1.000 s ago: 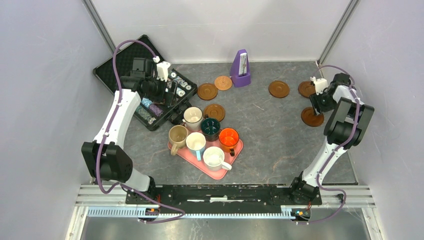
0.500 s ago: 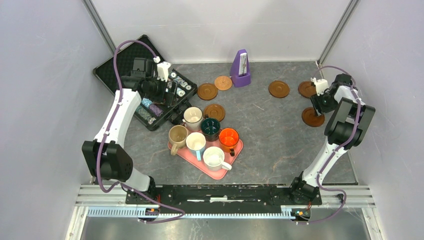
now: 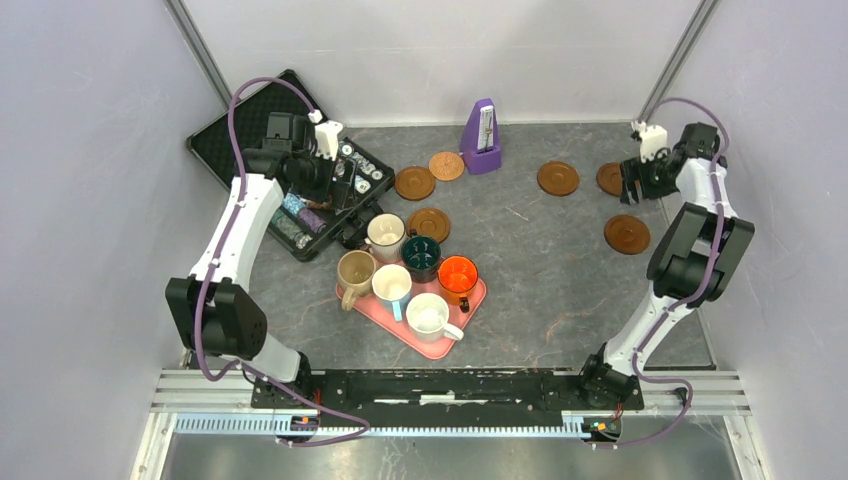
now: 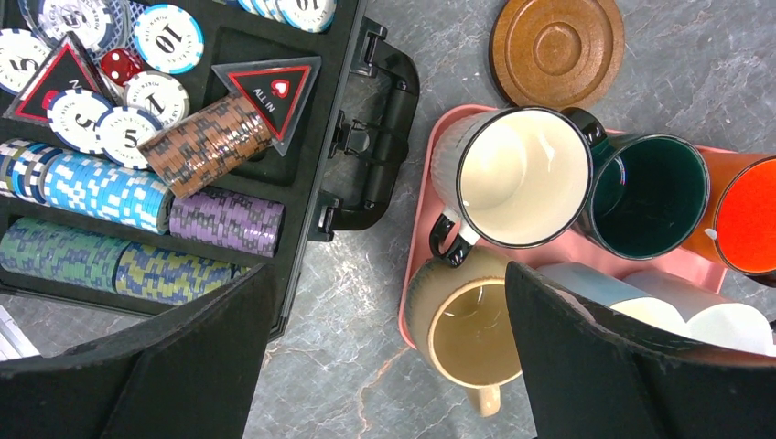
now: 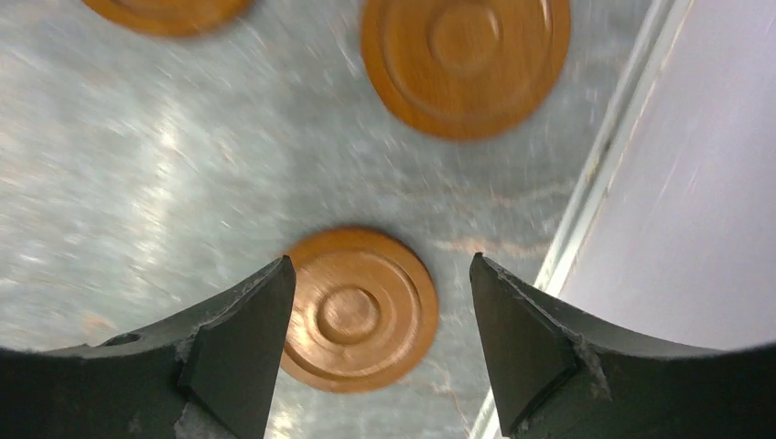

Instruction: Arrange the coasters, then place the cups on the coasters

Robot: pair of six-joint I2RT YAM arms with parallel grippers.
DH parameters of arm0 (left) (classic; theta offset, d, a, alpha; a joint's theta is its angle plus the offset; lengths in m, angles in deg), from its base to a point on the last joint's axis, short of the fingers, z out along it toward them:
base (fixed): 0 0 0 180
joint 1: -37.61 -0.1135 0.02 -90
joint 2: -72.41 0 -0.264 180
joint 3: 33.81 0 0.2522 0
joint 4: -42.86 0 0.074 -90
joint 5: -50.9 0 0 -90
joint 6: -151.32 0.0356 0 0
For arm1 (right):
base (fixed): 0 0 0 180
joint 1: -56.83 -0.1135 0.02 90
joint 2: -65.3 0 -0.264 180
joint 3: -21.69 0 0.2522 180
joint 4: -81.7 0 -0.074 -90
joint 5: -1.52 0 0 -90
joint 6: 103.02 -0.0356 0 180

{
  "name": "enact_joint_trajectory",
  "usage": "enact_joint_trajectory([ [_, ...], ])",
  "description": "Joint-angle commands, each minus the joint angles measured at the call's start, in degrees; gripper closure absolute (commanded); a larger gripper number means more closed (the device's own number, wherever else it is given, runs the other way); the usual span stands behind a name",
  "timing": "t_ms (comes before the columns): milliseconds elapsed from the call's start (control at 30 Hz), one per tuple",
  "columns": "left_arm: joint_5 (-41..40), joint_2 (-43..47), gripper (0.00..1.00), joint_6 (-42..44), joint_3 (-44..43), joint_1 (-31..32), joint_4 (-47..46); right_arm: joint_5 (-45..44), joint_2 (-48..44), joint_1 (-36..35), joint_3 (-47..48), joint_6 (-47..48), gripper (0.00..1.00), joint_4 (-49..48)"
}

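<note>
Six cups stand on the pink tray: white with dark rim, teal, orange, tan, light blue, plain white. Brown coasters lie on the table: three near the tray and three to the right. My right gripper hovers open over the far right coaster, which lies flat below the jaws. My left gripper is open and empty, above the open poker chip case.
An open black case of poker chips sits at the back left, under my left arm. A purple metronome stands at the back middle. The right wall runs close beside my right gripper.
My right gripper opened wider, left the near right coaster lying on the table and moved back over the far right coaster. The left arm barely moved.
</note>
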Motion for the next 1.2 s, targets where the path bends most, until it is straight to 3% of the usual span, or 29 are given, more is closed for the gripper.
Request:
enact_joint_trajectory([
  [0,1.6,0.0,0.0,0.1,-2.6,-0.3,-1.1,9.1,-6.1,-6.2,1.7,-10.0,0.22,-6.4],
  [167,1.0,0.1,0.0,0.3,-2.2,-0.3,-0.7,9.6,-6.9,-18.2,0.1,-19.1,0.21,-14.8],
  [333,-0.3,0.6,0.0,0.2,-2.4,-0.3,-0.3,3.5,-3.9,-31.0,2.0,-28.1,0.22,-23.2],
  [567,-1.7,1.5,0.0,0.3,-1.3,-0.3,0.5,-1.1,1.4,-45.0,3.2,-28.7,0.21,-31.7],
  [700,2.2,-1.3,0.0,2.2,-2.8,0.1,-1.1,-4.7,6.2,-49.4,7.6,-29.1,0.2,-32.7],
  [800,1.4,-8.4,0.0,2.9,-11.3,1.7,-2.6,-4.5,6.8,-50.0,8.0,-30.3,0.19,-33.0],
  [1000,-10.6,-28.8,0.11,6.1,-34.0,8.1,-2.9,-5.7,2.6,-48.5,2.9,-28.1,0.17,-32.3],
  [1167,-15.4,-43.9,0.18,8.8,-51.7,11.6,-3.7,-4.8,-1.5,-46.2,-2.2,-27.4,0.17,-31.3],
])
